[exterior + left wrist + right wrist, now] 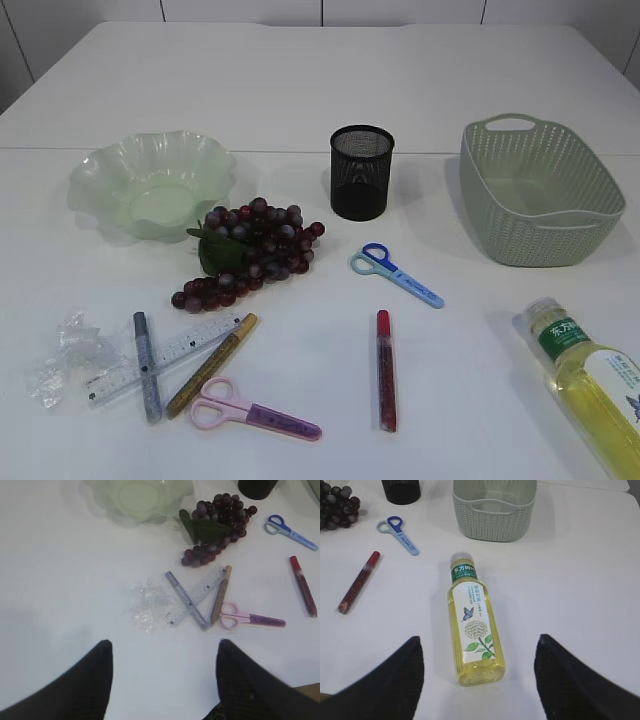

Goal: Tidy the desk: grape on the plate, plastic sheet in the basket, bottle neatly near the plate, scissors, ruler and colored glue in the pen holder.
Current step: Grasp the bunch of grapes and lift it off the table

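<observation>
Both grippers spread wide and empty: bottle (pixel 474 621) lies flat on bench just ahead of right gripper (pixel 476 680), long axis pointing away, cap toward basket (pixel 495 510), left gripper (pixel 162 680) farther off.

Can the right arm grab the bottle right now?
Probably yes. The bottle lies on its side just ahead of the open right gripper, with bare table around it and nothing lying between them.
</observation>
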Available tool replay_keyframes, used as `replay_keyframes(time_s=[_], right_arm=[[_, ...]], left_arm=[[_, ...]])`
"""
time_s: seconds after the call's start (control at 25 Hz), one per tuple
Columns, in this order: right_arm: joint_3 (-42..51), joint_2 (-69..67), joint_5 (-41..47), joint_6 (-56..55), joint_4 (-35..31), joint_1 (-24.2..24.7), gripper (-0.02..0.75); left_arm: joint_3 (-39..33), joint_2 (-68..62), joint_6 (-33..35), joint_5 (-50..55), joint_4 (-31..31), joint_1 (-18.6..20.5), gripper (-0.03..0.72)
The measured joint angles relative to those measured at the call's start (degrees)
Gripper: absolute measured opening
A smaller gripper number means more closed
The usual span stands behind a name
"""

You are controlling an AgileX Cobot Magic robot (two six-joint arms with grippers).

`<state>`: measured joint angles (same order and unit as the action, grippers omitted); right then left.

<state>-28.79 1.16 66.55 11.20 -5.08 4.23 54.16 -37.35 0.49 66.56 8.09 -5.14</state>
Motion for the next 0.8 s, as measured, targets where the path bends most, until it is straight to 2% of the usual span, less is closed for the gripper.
replay_keyframes(time_s=[0.32,0.52,0.64,0.8], right_arm=[[-1.28,-0.34,1.51,-4.47,0.39,0.00,0.538],[-6.05,-8.78,5.92,-10.20,1.54,0.00,0.538],[-9.01,-14.96,6.03,-14.03,2.11,0.00,0.538],[-11.70,-22.44,6.03,-16.60,1.23,0.00,0.538]], left_arm=[[10.99,-12.79,3.24,1.22,0.30,0.07,0.469],[18.62,-18.98,5.22,2.11,0.34,-1.91,0.469],[24.53,-24.78,5.58,2.93,-0.54,-4.38,0.469],[33.51,-34.82,5.69,4.54,-4.23,-10.54,0.469]])
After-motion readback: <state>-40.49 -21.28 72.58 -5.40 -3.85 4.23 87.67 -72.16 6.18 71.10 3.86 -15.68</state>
